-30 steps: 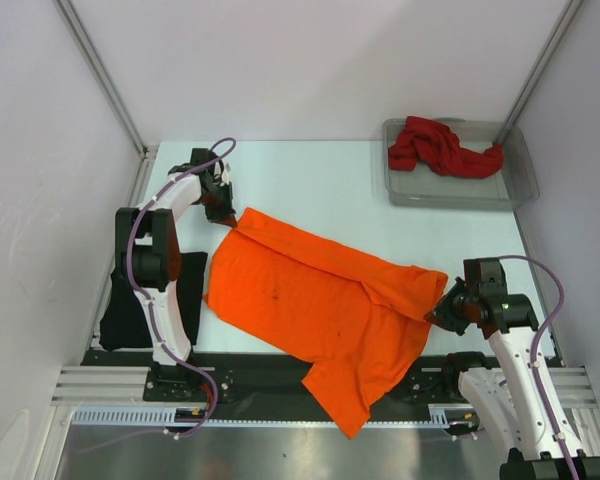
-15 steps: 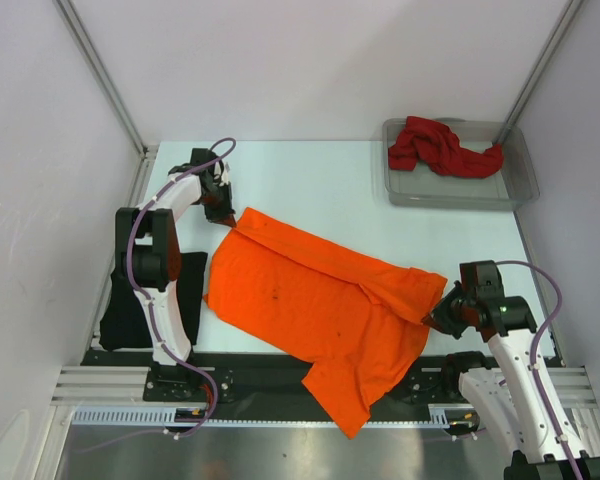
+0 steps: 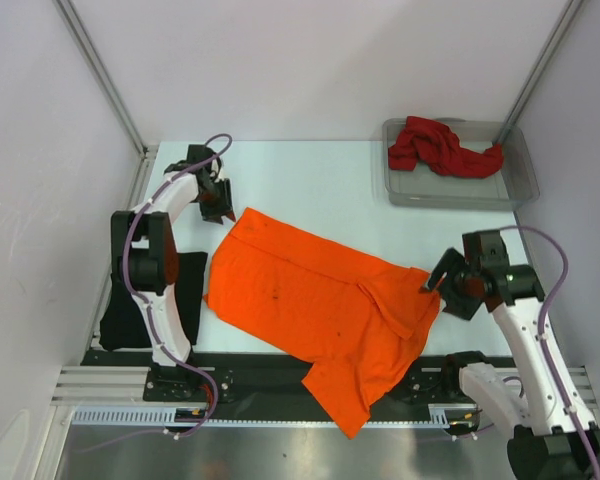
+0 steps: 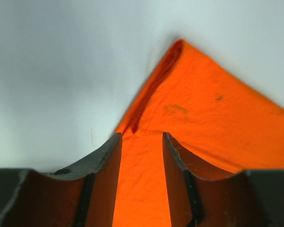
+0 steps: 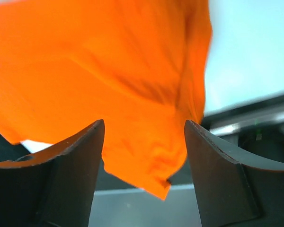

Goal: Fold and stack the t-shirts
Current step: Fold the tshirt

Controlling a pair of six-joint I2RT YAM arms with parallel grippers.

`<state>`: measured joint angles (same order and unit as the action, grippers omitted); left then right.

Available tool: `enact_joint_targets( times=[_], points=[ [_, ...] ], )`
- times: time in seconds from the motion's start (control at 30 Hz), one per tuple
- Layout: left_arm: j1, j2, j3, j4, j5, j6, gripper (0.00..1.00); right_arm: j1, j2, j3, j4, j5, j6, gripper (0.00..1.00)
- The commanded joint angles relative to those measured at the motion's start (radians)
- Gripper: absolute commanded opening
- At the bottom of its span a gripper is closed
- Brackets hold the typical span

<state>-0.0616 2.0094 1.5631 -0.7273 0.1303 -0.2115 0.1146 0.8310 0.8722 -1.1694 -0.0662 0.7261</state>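
Note:
The bright orange t-shirt [image 3: 310, 300] lies spread across the table, its lower end hanging over the near edge. My left gripper [image 3: 223, 210] stands open at its far left corner. In the left wrist view the orange cloth [image 4: 203, 123] lies flat under and between the parted fingers [image 4: 104, 158]. My right gripper [image 3: 433, 283] is open just off the shirt's right edge. In the right wrist view the cloth [image 5: 109, 71] lies beyond the wide-apart fingers [image 5: 213, 161]. A dark red t-shirt [image 3: 440, 148] lies crumpled in the tray. The black t-shirt [image 3: 125, 305] lies by the left arm's base.
The clear grey plastic tray [image 3: 460, 196] stands at the back right corner. White walls and metal posts close in the table on the left, back and right. A black rail [image 3: 250, 365] runs along the near edge.
Both grippers have opened and let go of the orange shirt. The right gripper has lifted slightly away, and the shirt's right edge has sunk back toward the table.

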Motion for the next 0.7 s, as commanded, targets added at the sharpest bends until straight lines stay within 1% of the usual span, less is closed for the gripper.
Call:
enact_joint_targets(
  times=[0.0,0.07,0.2,0.23,0.27,0.33,0.43,0.53,0.57,0.67],
  points=[
    [-0.012,-0.141,0.002,0.061,0.063,-0.038,0.45,-0.032,0.126,0.097,0.106,0.114,-0.108,0.74],
    [-0.036,-0.143,-0.018,0.110,0.155,-0.064,0.43,-0.065,0.187,0.096,0.207,0.086,-0.122,0.72],
    [-0.079,-0.092,-0.054,0.175,0.270,-0.129,0.39,-0.137,0.365,0.096,0.280,0.077,-0.123,0.68],
    [-0.080,-0.077,-0.060,0.216,0.297,-0.146,0.38,-0.156,0.384,0.093,0.295,0.078,-0.123,0.68],
    [-0.083,-0.052,-0.066,0.229,0.334,-0.160,0.37,-0.167,0.399,0.091,0.304,0.045,-0.122,0.68],
    [-0.081,-0.022,-0.067,0.261,0.354,-0.181,0.36,-0.185,0.433,0.079,0.347,0.034,-0.123,0.69],
    [-0.080,0.031,-0.038,0.246,0.361,-0.195,0.34,-0.207,0.462,0.062,0.353,0.063,-0.129,0.70],
    [-0.080,0.066,-0.022,0.264,0.351,-0.195,0.34,-0.251,0.482,0.016,0.393,0.056,-0.143,0.70],
    [-0.078,0.077,-0.003,0.264,0.347,-0.193,0.34,-0.263,0.493,0.005,0.422,0.043,-0.145,0.67],
    [-0.075,0.129,0.041,0.206,0.344,-0.195,0.32,-0.311,0.520,-0.019,0.424,0.013,-0.146,0.60]
  ],
)
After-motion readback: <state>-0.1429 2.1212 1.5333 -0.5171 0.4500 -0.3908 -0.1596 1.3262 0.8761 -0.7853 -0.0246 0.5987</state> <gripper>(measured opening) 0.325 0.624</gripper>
